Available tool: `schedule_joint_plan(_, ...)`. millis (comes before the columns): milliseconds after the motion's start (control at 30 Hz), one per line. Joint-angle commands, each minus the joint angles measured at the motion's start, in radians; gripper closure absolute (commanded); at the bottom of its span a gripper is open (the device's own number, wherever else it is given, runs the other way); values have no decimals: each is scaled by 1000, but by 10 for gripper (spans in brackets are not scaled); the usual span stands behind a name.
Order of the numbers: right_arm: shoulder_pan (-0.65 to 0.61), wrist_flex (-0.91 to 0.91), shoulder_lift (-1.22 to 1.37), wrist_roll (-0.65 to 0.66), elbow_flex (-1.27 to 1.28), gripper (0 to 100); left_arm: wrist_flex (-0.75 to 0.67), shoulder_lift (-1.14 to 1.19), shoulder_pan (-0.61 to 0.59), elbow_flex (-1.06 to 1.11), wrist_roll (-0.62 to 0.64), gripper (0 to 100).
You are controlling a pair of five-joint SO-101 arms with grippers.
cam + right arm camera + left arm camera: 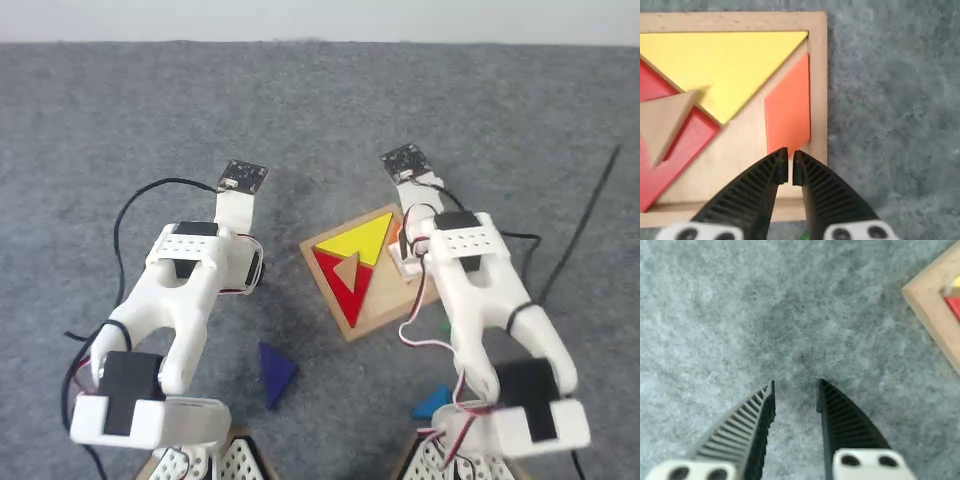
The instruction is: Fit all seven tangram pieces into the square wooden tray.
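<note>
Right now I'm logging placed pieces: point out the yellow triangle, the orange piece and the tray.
Yellow triangle (725,65), right wrist view, middle of face.
Orange piece (788,107), right wrist view, its centre.
Tray (818,75), right wrist view, bare rim.

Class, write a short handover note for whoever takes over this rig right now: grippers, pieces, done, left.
Left gripper: open, empty, over carpet beside the tray.
Right gripper: shut, empty, over the tray by the orange piece.
Done: yellow triangle, red triangle and orange piece in tray; tan triangle lies on the red.
To do: dark blue triangle and blue piece on carpet.
</note>
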Motion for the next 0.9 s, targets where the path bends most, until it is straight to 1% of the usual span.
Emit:
schedule_joint_plan(0, 10, -58, 84, 18, -37, 954, -20, 2, 12, -15, -3, 864)
schedule_joint_plan(267, 16, -48, 223, 18, -212, 954, -20, 2, 12, -15, -3, 864)
schedule_joint_plan(367, 16, 7, 263, 18, -296, 954, -20, 2, 12, -15, -3, 864)
schedule_joint_plan(500, 4, 47, 228, 11, -350, 956, -20, 2, 12, -15, -3, 864)
schedule_joint_plan(600, -47, 58, 125, -11, -331, 955, -20, 2, 12, -15, -3, 864)
schedule_joint_plan(767, -236, 70, -1, -34, -207, 954, -21, 2, 12, -15, -3, 864)
schedule_joint_plan(867, -309, 68, -1, -38, -190, 954, -21, 2, 12, -15, -3, 864)
